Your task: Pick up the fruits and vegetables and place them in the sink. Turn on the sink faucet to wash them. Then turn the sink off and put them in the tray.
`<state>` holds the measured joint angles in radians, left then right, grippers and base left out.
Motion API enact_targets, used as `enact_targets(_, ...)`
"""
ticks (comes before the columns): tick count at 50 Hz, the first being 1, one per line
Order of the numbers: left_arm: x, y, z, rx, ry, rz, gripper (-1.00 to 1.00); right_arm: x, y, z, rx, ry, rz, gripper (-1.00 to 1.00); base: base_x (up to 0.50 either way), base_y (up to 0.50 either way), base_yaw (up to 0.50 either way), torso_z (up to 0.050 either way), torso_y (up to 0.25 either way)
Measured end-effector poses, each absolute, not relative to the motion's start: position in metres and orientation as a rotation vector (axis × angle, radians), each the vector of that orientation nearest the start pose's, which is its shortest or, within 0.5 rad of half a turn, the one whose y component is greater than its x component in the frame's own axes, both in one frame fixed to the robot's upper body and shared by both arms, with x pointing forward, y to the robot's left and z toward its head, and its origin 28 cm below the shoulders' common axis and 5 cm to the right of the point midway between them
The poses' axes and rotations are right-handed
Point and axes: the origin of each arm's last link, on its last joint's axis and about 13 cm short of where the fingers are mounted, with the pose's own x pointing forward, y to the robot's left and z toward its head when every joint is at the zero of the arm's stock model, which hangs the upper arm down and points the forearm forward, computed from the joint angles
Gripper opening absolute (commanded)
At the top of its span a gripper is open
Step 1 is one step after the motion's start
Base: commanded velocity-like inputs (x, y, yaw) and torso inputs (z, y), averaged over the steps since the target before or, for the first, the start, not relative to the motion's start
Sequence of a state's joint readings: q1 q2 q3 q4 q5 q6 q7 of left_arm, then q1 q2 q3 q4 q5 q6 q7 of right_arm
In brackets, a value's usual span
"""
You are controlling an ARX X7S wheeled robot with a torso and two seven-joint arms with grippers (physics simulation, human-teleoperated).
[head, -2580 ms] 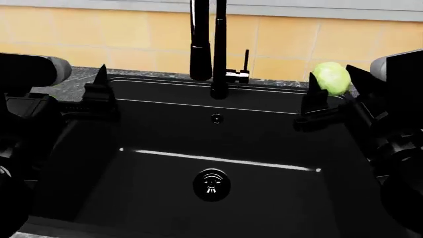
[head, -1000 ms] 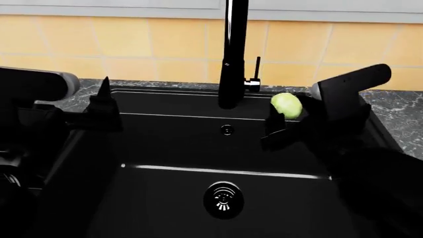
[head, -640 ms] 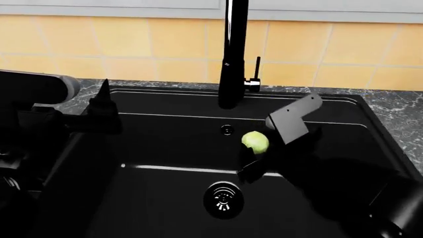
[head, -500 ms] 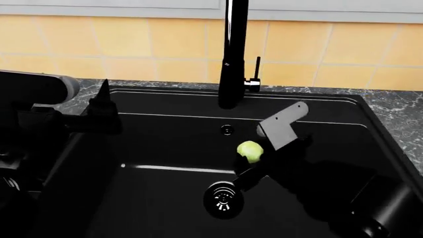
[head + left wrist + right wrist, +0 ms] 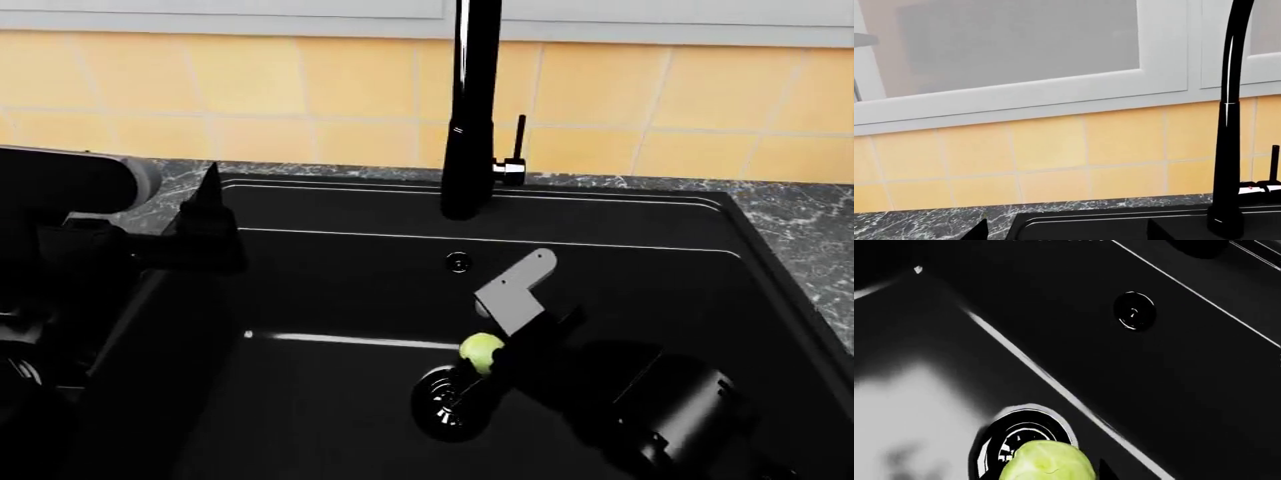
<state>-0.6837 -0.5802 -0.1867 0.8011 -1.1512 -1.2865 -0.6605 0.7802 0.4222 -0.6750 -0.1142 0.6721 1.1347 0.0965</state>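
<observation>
One sprout (image 5: 481, 351) sits clamped in the right gripper (image 5: 486, 357) (over the drain (image 5: 447, 402)).

A wall of yellow-orange tiles (image 5: 267, 90) with pale grout lines is seen well beyond both grippers — it runs across the whole back of the head view. Above it, a row of pale grey wall cabinets (image 5: 1054, 92) with frosted panes is shown in the left wrist view. A dark marbled countertop (image 5: 801, 215) with white veining is laid at the wall's foot — near the left gripper, further from the right.
</observation>
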Motion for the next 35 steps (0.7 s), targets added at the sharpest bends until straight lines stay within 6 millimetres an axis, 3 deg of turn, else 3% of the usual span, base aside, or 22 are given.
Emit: enact_targets(35, 0.206, 0.26, 0.246, 0.125, -0.113, 0.013, 1.0, 0.269, -0.075, 0.113, -0.45, 0.774, 0.755, -1.0, 0.01, -0.01, 0.0, 0.0, -0.007)
